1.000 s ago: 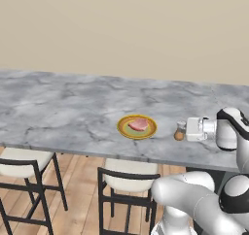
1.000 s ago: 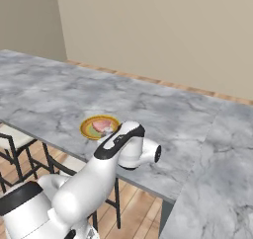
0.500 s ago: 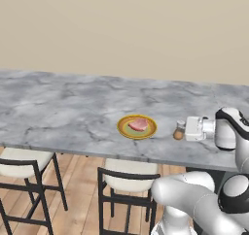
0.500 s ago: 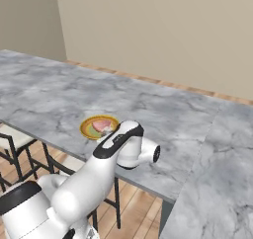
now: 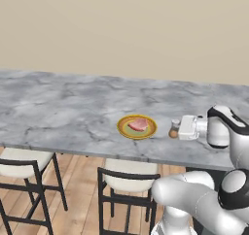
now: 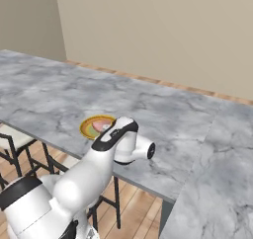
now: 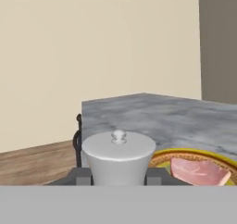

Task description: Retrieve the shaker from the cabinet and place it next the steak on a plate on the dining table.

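Shaker (image 5: 173, 130) sits in my jaws, low at the table (image 5: 63, 112), just right of the plate (image 5: 137, 127) with the steak (image 5: 138, 125). My gripper (image 5: 177, 129) is clamped on it, fingers either side of the body under the pale top (image 7: 118, 146). Risks, as I judge: letting go while it's tilted or not seated could topple it; drifting left could bump the plate rim. My forearm reaches in level from the right, hand pointing at the plate.

Steak (image 5: 138, 125) on plate (image 5: 124, 129); shaker (image 5: 174, 129) just right, held above dining table (image 5: 58, 112).
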Available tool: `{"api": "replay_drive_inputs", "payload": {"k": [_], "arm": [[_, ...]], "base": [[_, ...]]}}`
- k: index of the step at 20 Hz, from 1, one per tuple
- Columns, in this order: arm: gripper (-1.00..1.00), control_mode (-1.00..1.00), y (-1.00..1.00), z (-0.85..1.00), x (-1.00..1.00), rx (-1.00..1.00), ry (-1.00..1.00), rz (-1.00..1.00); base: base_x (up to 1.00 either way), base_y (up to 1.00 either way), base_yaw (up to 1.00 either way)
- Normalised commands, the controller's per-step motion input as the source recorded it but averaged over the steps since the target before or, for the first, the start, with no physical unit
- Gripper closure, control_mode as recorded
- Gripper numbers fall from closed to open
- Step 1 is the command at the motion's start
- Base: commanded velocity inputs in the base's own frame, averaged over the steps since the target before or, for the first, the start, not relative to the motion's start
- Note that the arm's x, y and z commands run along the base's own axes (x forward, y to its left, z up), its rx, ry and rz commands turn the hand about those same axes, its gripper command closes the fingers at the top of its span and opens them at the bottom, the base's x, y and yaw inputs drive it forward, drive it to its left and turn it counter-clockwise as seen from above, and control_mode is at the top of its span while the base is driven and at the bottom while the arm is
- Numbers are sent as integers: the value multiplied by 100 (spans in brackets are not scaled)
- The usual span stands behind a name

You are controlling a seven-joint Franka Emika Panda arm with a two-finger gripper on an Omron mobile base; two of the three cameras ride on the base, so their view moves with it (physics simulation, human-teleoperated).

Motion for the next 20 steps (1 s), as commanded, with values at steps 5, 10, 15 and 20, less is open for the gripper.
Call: {"api": "replay_drive_inputs", "payload": {"k": [5, 10, 15, 20], "arm": [[100, -100, 0, -9, 4, 0, 0, 0], [100, -100, 0, -29, 0, 0, -3, 0], [100, -100, 0, -28, 1, 0, -1, 0], [100, -100, 0, -21, 12, 0, 0, 0]], "base": [[0, 0, 0], [0, 0, 0], [0, 0, 0], [0, 0, 0]]}}
